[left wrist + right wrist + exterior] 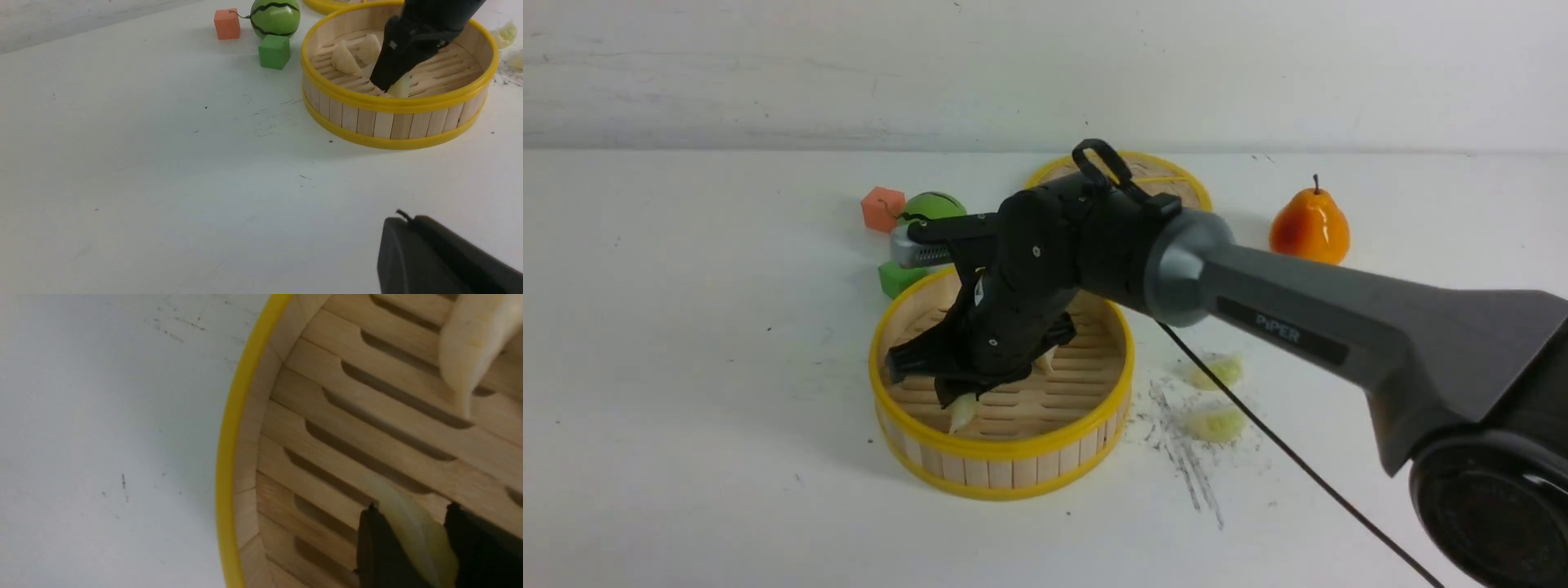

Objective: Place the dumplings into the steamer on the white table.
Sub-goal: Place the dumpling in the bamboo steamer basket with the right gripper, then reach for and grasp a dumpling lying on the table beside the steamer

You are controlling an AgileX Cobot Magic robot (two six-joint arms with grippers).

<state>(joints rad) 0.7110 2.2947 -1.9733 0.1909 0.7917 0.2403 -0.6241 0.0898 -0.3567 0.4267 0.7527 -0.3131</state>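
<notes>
Two pale green dumplings (1215, 371) lie on the white table (686, 367) just to the right of the steamer (1013, 469), close to each other and beside a patch of grey-black scratch marks (1176, 441). One more dumpling, the held dumpling (416, 535), is pale yellowish-green and is clamped between the black fingers (378, 551) of the right gripper (956, 400). That gripper reaches down inside the steamer from above. It is near the wall on the robot's side, and the held dumpling's lower end is down by the slatted floor. Whether it touches the slats I cannot tell. Three cream dumplings (344, 61) rest on the floor of the steamer, side by side and a little apart from the held one. The right arm hides most of them in the front view. The left gripper (408, 245) shows only as a dark mass at the edge of its own wrist view. Its jaws are together, and it hangs above bare table well apart from the steamer. Behind the steamer a flat yellow-rimmed lid (1176, 188) lies on the table. An orange cube (883, 209), a toy watermelon (935, 206) and a green cube (898, 279) are grouped at the steamer's far left. A pear (1309, 229) stands at the far right.
</notes>
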